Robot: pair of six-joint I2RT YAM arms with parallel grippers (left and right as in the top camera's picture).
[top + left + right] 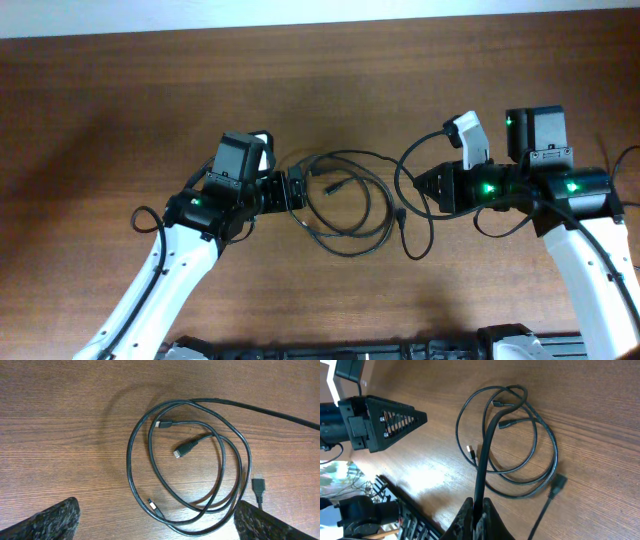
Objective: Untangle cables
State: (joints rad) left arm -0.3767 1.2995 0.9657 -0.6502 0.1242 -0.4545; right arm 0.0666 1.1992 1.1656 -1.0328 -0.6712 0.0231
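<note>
Brown wooden table [100, 150]. My left gripper [296, 190] hangs spread wide, grasping nothing, at the left edge of the loops; my right gripper [479, 507] is clenched on one strand. The cables [335, 186] lie mid-table between them, loops overlapping. My read: draw the held strand off slowly and low, left pinning the rest, watching no plug [187, 448] snags

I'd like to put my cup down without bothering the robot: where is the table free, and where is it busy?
Bare wood runs along the far side of the table and at the near side between the left arm and right arm. The middle is crowded: looped cables lie between the open left gripper and the right gripper, which pinches one.
</note>
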